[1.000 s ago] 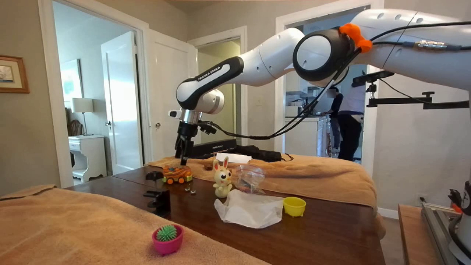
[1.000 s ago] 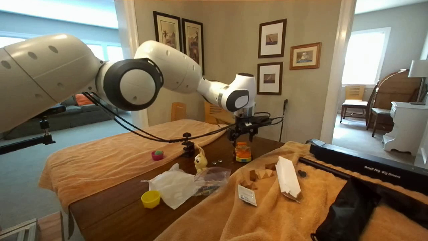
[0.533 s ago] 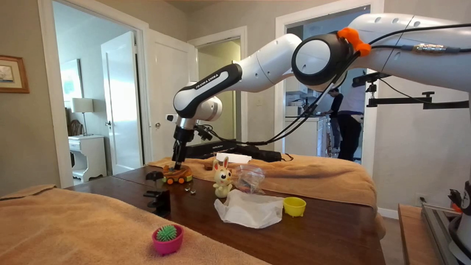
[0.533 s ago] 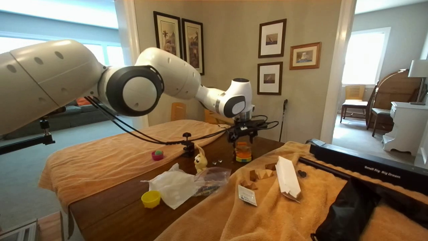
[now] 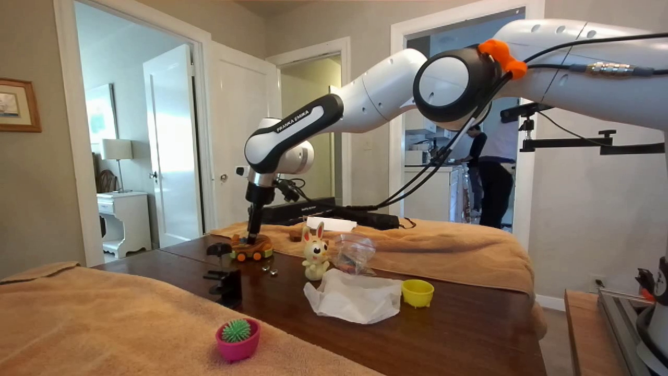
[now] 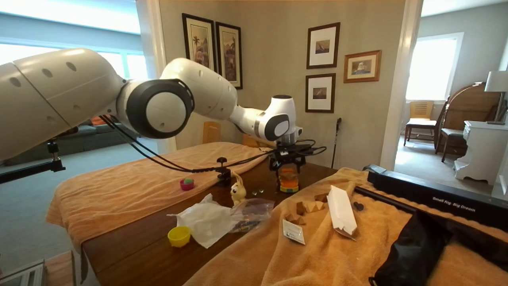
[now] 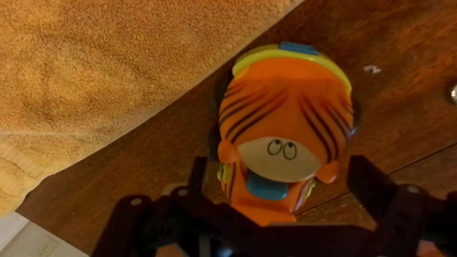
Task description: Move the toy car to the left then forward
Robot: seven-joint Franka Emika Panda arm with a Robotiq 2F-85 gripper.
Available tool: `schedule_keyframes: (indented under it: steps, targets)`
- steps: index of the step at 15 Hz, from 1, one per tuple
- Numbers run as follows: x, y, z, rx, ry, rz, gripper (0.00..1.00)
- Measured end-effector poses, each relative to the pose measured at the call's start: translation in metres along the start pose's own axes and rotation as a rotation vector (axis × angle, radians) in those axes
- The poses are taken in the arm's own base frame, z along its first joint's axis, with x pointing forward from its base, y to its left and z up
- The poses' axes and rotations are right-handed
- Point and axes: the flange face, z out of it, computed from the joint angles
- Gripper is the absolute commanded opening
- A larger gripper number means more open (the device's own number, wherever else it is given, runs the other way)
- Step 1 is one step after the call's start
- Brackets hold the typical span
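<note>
We count two bowls (image 5: pixel 417 297), one toy rabbit (image 5: pixel 315 254) and one toy car (image 7: pixel 285 123) between widely parted jaws gripping nothing.

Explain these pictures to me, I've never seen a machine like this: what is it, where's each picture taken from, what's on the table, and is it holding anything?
It's a white robot arm. Two pictures are taken from outside it, at different places; the third looks down from its wrist. On the dark wooden table sit an orange toy car, a cream rabbit figure, a crumpled white sheet and, beside the sheet, a yellow bowl. A pink bowl with a green spiky ball in it rests on an orange towel. The black end effector is open, its jaws on either side of the car, so it doesn't appear to be holding anything.
</note>
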Motion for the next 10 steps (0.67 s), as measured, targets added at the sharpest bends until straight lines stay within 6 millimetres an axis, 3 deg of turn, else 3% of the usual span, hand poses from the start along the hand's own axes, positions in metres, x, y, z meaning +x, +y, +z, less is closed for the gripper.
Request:
schedule_keyframes:
  steps: [10]
  targets:
    - [-0.0003, -0.0004, 0.001, 0.005, 0.004, 0.02, 1.0]
